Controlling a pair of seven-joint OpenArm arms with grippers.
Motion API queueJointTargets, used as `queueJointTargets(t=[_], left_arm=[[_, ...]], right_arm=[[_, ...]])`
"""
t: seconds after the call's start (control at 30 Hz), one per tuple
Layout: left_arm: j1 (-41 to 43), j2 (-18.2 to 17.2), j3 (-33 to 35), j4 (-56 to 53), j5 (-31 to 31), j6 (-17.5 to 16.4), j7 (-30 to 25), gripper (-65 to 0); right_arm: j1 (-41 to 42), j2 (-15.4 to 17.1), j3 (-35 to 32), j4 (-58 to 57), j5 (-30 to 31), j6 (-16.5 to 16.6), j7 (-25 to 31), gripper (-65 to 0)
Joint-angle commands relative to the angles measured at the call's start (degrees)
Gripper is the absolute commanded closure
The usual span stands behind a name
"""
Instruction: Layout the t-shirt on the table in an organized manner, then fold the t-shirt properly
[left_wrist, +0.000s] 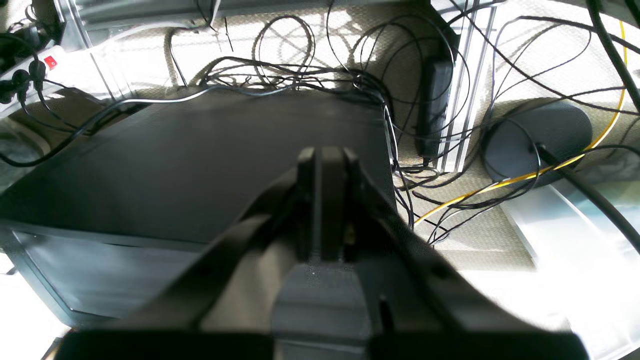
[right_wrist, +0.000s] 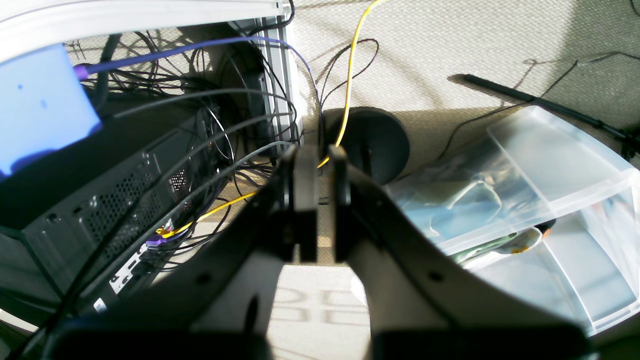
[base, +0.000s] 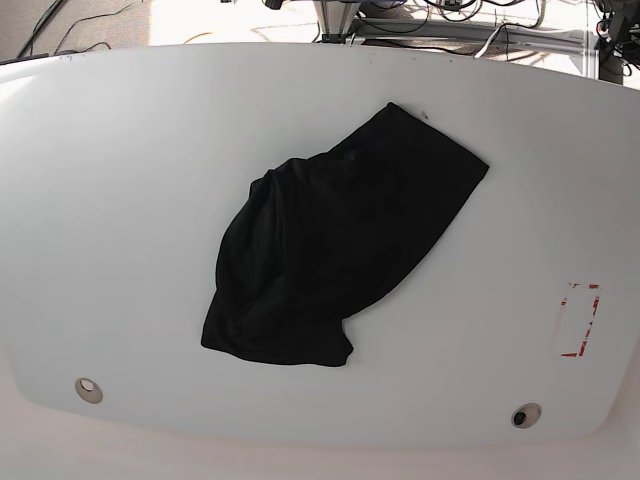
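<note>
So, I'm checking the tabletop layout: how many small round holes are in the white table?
2: one small round hole near the front left corner, another near the front right; the black t-shirt might hide more.

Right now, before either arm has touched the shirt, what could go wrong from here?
1. The t-shirt lies bunched and skewed on the table, with overlapping layers at its lower left; a pinch there may lift several layers at once.
2. Both wrist views show only things off the table, so the left gripper and right gripper, both shut, start away from the cloth and must open before reaching it.
3. Black fabric hides folds, so sleeves and hem are hard to tell apart.
</note>
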Motion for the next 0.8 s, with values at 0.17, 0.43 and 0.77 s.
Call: queueJointTargets(t=[0.17,0.43,0.77], left_arm=[[5.4,-0.3,0.0,7.5,0.2,0.2,-0.4,-0.6],[11.6,-0.6,-0.1,16.8,0.2,0.2,-0.4,-0.4],[20.9,-1.4,-0.1,30.9,0.2,0.2,-0.3,-0.4]], right_arm=[[-6.3,1.1,0.2,8.7,0.3,0.3,1.9,-2.9],[-11.7,2.1,0.4,16.2,0.6,0.1,1.9,-2.9],[-18.7,3.6,0.4,26.4,0.7,0.0,1.9,-2.9]])
